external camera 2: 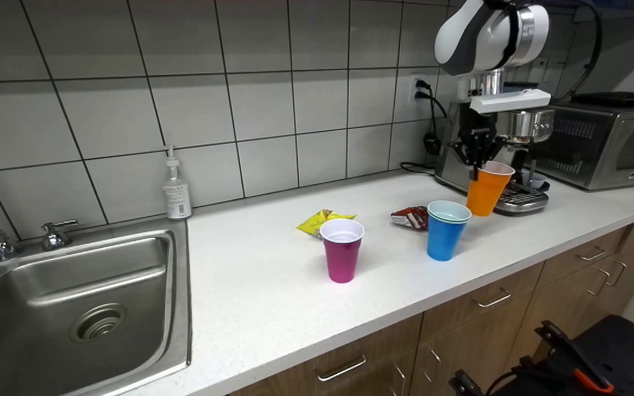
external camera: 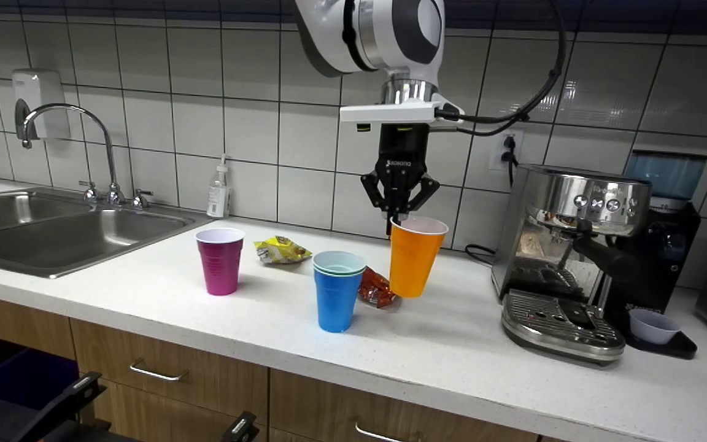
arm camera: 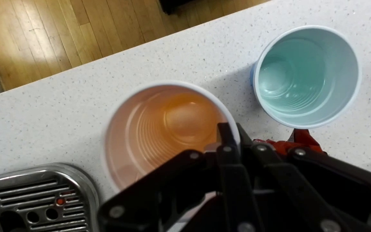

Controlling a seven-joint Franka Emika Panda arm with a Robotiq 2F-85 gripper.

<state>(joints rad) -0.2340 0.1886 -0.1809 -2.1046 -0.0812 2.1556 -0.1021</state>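
My gripper (arm camera: 235, 130) is shut on the rim of an orange cup (external camera: 415, 261), one finger inside the wall and one outside. The cup hangs tilted, its pale mouth upward; its base clears the counter. In the wrist view its inside (arm camera: 185, 122) looks empty. Close by stands a blue cup (external camera: 336, 304) with a second rim nested in it, also in the wrist view (arm camera: 308, 80). A red packet (external camera 2: 410, 218) lies behind the blue cup, partly hidden. Farther off are an upright magenta cup (external camera 2: 342, 261) and a yellow packet (external camera: 282, 250).
An espresso machine (external camera: 565, 202) with a metal drip tray (arm camera: 40, 199) stands beside the orange cup. A microwave (external camera 2: 608, 143) is past it. At the opposite end are a steel sink (external camera: 145, 230) and a soap bottle (external camera 2: 176, 190). A tiled wall backs the white counter (external camera 2: 262, 275).
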